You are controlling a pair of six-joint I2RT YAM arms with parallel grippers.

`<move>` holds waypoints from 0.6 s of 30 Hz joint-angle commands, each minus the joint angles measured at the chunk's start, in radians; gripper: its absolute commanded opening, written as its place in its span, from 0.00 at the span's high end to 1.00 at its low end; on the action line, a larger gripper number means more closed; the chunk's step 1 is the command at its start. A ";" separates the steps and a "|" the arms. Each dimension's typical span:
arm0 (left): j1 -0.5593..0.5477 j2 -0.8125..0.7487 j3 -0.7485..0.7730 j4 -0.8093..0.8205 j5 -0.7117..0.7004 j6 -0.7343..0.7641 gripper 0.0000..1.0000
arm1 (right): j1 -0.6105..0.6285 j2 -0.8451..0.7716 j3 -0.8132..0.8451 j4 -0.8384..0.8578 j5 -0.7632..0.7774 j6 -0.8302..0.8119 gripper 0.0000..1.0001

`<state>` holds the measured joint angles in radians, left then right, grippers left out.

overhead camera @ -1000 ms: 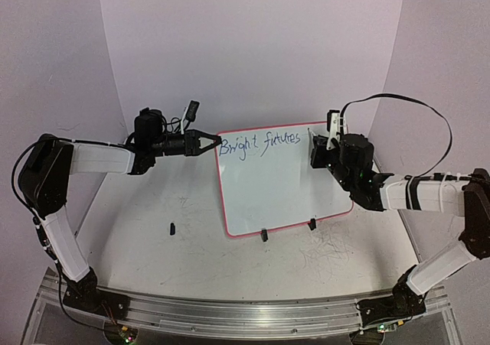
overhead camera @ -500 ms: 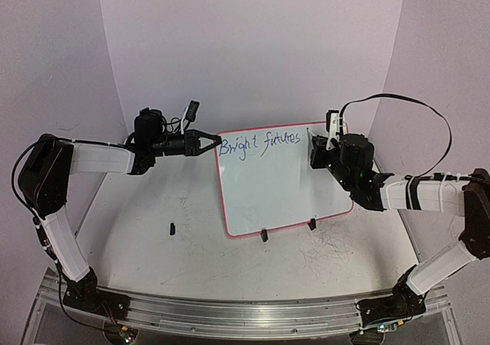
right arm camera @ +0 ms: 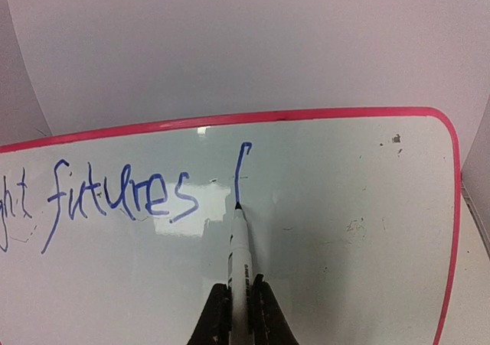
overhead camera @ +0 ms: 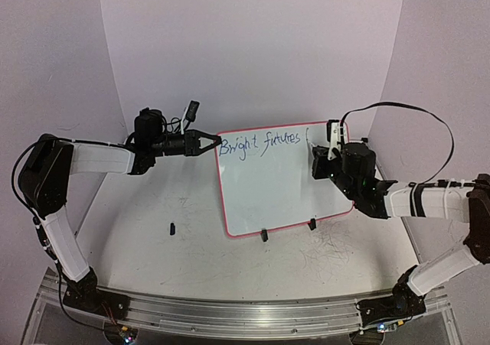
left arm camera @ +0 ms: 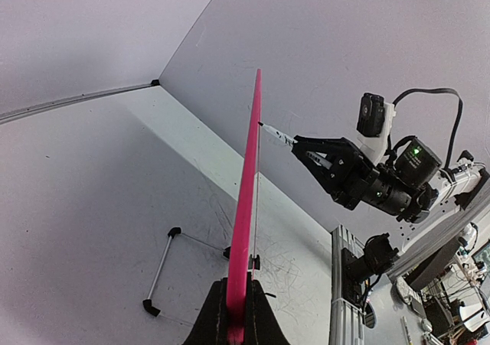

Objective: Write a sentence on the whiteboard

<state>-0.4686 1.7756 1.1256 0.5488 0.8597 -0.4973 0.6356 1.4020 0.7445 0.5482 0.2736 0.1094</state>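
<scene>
The whiteboard (overhead camera: 283, 196) stands propped mid-worktop, toward the front edge. The left gripper (overhead camera: 213, 141) has its jaws pinching the board's upper left corner. The right gripper (right arm camera: 241, 303) clamps a blue marker (right arm camera: 240, 245), tip touching the board at the foot of a lone stroke (right arm camera: 242, 165) just right of "futures" in the sentence (right arm camera: 126, 196). Bare board lies rightward.

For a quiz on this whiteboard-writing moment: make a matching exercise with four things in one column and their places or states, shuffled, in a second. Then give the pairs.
Column one
1. left gripper
2. right gripper
3. marker tip
4. small black piece

Column two
A. lying on the table, left of the whiteboard
B. shut on the marker
C. shut on the whiteboard's red-pink rim
D. at the foot of a lone blue stroke, right of "futures"

Pairs: 1-C, 2-B, 3-D, 4-A
</scene>
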 commanded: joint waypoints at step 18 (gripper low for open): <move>-0.048 0.003 0.019 -0.077 0.046 0.052 1.00 | 0.014 -0.090 0.048 -0.022 0.009 0.002 1.00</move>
<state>-0.4686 1.7756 1.1259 0.5488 0.8601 -0.4965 0.6618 1.3200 0.7367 0.4972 0.2629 0.1212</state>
